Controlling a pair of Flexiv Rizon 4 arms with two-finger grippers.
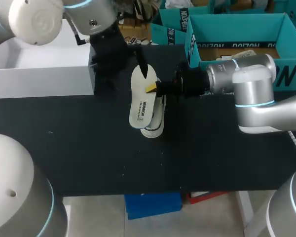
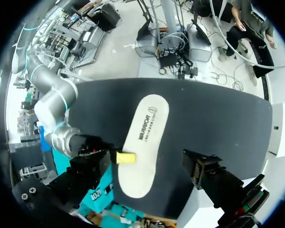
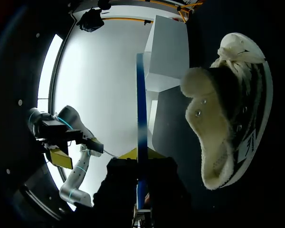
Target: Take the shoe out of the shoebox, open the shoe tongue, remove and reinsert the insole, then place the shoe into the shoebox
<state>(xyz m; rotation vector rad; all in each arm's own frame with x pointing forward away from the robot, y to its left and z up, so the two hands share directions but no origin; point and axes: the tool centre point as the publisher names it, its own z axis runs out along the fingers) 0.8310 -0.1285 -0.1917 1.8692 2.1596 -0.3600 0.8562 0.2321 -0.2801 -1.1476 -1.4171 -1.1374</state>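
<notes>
The right arm is coming in from the right side of the frame in the head view, and its right gripper (image 1: 152, 89) is sitting near the centre of the black table (image 1: 89, 153). Its yellow-tipped fingers are pinching the white insole (image 1: 140, 106) at one long edge, holding it above the table. In the right wrist view the insole (image 3: 141, 118) is showing edge-on as a thin blue strip running straight out between the two fingers of that gripper (image 3: 140, 157), both pressing on it.

The shoe (image 1: 156, 127) is lying on the table just under and beside the lower end of the insole, in the middle of the frame, and is partly hidden by it. From the right wrist it is showing as a pale, fleecy-lined shoe (image 3: 232, 109) beside the gripper, resting on its sole with its opening turned upward and its laces bunched at the far end.

The left arm is entering from the upper left of the frame, and the left gripper (image 1: 141, 65) is hanging over the upper end of the insole. Its dark fingers (image 2: 206, 172) are standing wide apart in the left wrist view, with the insole (image 2: 145, 137) ahead of them, gripping nothing.

The white shoebox (image 1: 39, 83) is standing at the upper left of the frame, well apart from the shoe. Teal boxes (image 1: 286, 34) are filling the upper right.
</notes>
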